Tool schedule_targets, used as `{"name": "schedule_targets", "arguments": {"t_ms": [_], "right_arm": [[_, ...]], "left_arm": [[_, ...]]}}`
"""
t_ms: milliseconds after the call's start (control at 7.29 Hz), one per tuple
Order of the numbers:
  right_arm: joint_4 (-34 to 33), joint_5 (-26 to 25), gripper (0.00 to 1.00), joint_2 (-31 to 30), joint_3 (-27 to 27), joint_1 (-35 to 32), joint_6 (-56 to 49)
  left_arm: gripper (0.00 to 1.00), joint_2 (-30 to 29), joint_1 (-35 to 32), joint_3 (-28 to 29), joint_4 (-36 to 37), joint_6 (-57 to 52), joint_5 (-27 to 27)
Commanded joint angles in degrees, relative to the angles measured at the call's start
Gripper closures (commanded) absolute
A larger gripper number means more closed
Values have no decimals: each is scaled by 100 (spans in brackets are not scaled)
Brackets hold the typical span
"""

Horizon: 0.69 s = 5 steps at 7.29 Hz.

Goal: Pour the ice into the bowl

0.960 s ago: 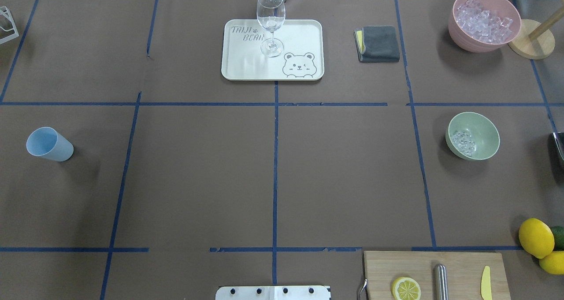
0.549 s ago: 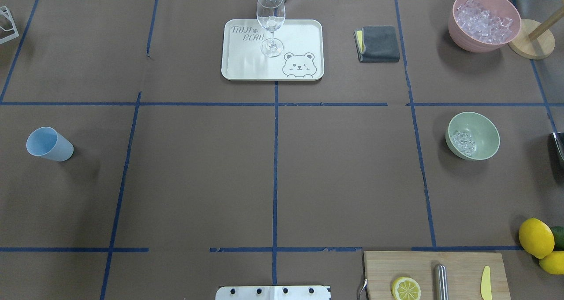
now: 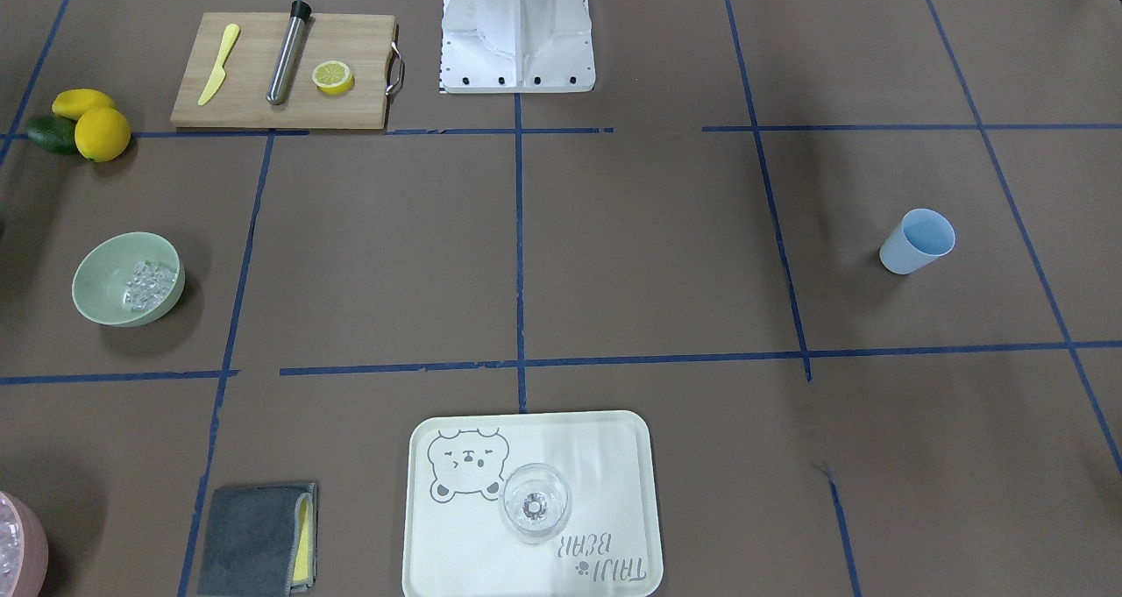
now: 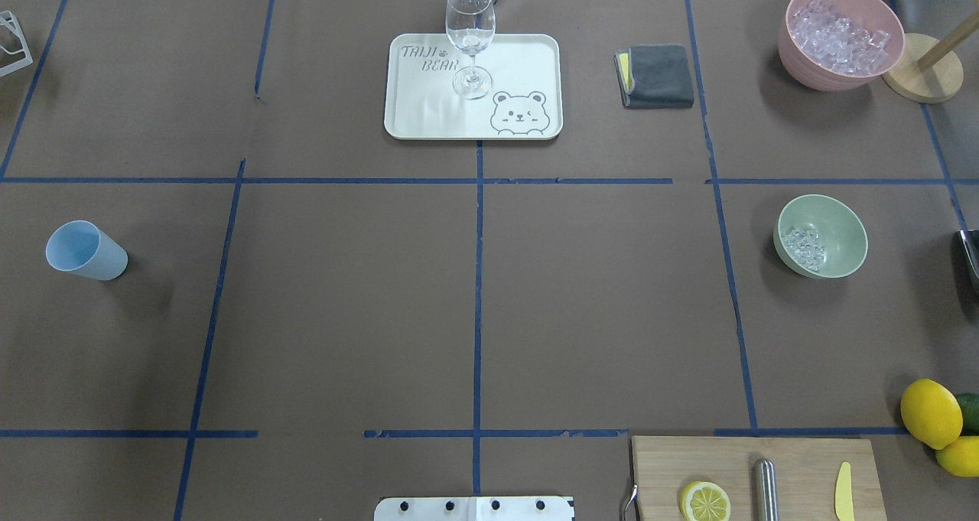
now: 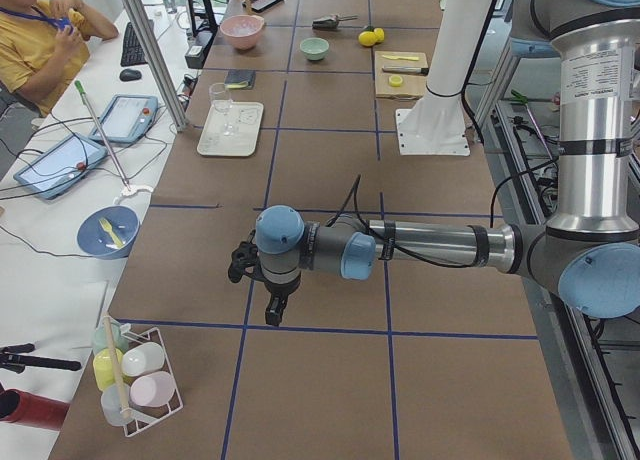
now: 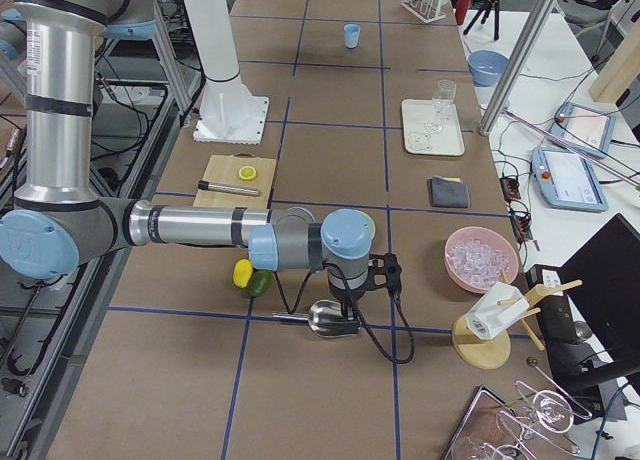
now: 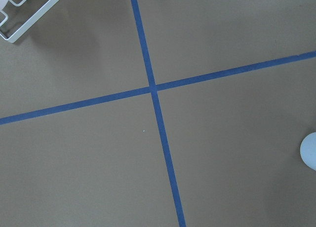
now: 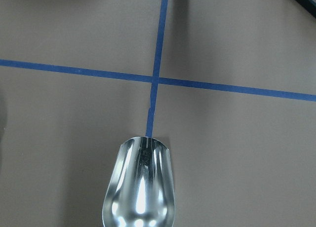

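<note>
The sage-green bowl (image 4: pixel 834 234) stands at the table's right, with a small heap of clear ice (image 4: pixel 804 247) inside it; it also shows in the front view (image 3: pixel 110 273), with the ice (image 3: pixel 149 283). My right gripper (image 6: pixel 343 302) hangs high over a metal scoop (image 6: pixel 330 320) beyond the bowl's right. The scoop (image 8: pixel 140 185) is empty in the right wrist view. I cannot tell whether that gripper is open or shut. My left gripper (image 5: pixel 272 308) hangs over bare table at the far left; I cannot tell its state.
A pink bowl (image 4: pixel 840 35) full of ice sits back right beside a wooden stand (image 4: pixel 922 70). A blue cup (image 4: pixel 86 250) is at the left. A tray (image 4: pixel 520 70) with a wine glass (image 4: pixel 469 39), a grey cloth (image 4: pixel 656 76), a cutting board (image 4: pixel 795 460) and lemons (image 4: pixel 930 412) are also on the table.
</note>
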<state>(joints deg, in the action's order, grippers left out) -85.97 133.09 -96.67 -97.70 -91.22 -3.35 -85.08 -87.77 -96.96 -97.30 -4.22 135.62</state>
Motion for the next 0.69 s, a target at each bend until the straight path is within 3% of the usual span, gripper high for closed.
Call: {"name": "schedule_targets", "arguments": {"t_ms": [0, 549], "right_arm": [[2, -2, 0, -1, -12, 191, 10], [-7, -2, 0, -1, 5, 201, 10]], "left_arm": [[0, 0, 6, 28, -17, -9, 0], [0, 0, 6, -42, -18, -18, -9]]}}
